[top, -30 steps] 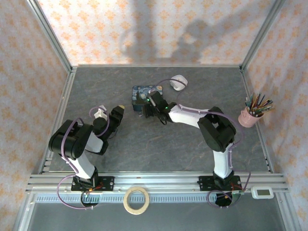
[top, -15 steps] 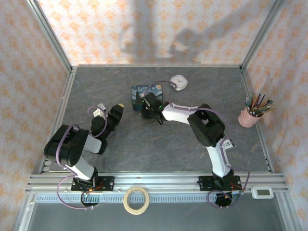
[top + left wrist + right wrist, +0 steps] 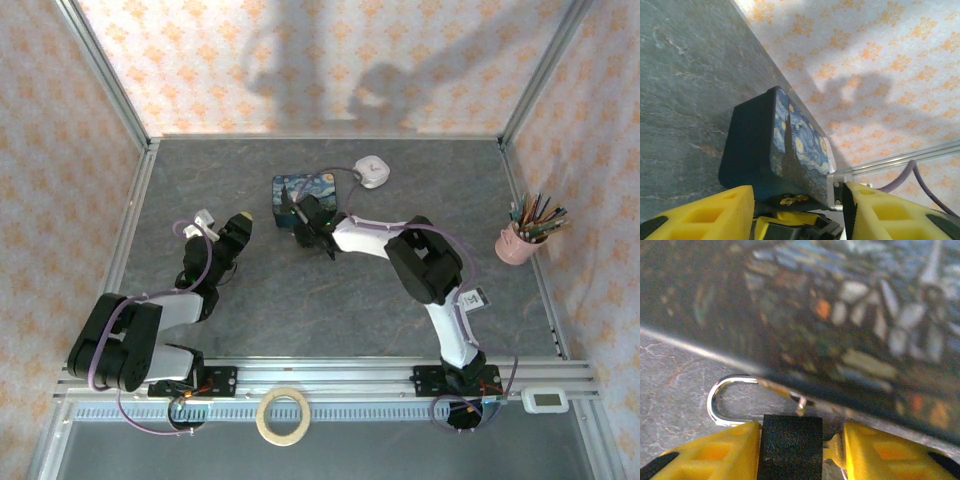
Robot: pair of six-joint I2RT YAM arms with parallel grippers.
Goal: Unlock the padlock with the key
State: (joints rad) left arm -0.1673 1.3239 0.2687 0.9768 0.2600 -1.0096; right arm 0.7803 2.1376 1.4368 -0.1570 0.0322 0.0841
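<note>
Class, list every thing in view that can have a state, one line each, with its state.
blue tin: closed.
padlock: lying beside the tin; locked or unlocked, cannot tell.
right end effector: around the padlock body; grip not certain.
left end effector: open, empty.
pink cup: upright, full of pencils.

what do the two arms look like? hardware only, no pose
The left arm and right arm match: black rounded joint housings, white link shells, thin purple cables looping alongside. Jaws are yellow moulded plastic with cut-out pockets. A small white tag lies on the table beside the right arm.
</note>
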